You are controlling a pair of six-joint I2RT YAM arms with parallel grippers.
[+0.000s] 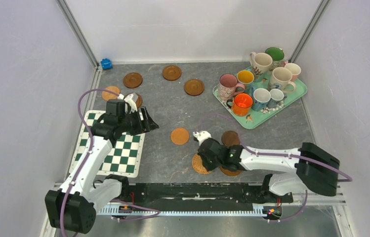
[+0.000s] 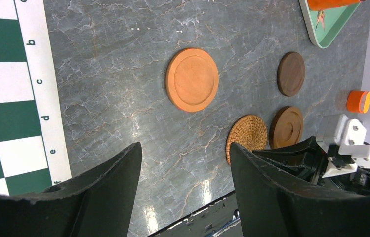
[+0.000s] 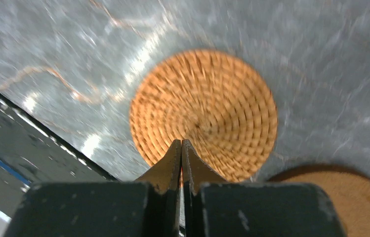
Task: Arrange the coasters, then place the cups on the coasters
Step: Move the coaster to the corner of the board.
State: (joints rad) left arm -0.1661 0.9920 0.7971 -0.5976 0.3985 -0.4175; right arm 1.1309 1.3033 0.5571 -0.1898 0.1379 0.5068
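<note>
Right gripper, closed empty, hides from us one edge of the blurred round rattan coaster on grey marbled tabletop.

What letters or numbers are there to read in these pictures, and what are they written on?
"b": on the white edge of the checkered mat, left wrist view
"c": same edge
"d": same edge
"e": same edge
One more letter above "b" is cut off by the top of the picture.
In the top view the mat's edge marks are too small to read.
The cups show no words that can be read.
</note>
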